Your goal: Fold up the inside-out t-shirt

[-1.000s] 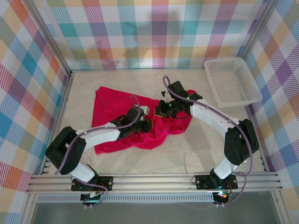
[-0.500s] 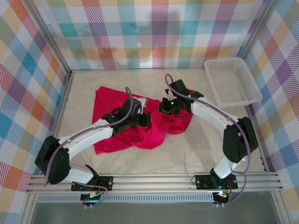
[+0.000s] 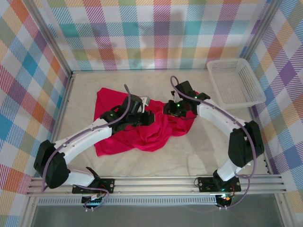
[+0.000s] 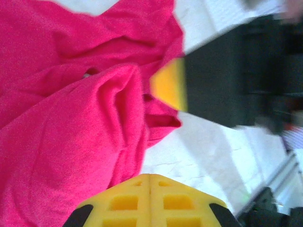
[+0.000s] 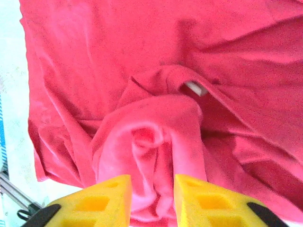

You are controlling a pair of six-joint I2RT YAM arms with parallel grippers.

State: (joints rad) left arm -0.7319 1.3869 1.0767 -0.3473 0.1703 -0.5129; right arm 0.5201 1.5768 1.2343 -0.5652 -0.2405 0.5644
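Observation:
The inside-out t-shirt (image 3: 142, 135) is a wrinkled red heap at mid-table, bunched between the two arms. My left gripper (image 3: 149, 117) hovers over its middle. In the left wrist view its yellow fingertips (image 4: 150, 176) meet, and the t-shirt (image 4: 71, 118) lies slack beside them. My right gripper (image 3: 166, 110) faces it from the right. Its jaws (image 5: 152, 182) stand apart, with a rolled fold of the t-shirt (image 5: 142, 71) lying below them. A small white tag (image 5: 195, 88) peeks from a fold. The right gripper's yellow finger (image 4: 168, 85) sits close by in the left wrist view.
A white mesh basket (image 3: 235, 81) stands at the back right of the pale tabletop (image 3: 199, 146). Checked walls close in the back and both sides. Bare table lies in front of the shirt.
The right gripper's jaws have parted from shut. The left arm has lifted its gripper higher above the shirt.

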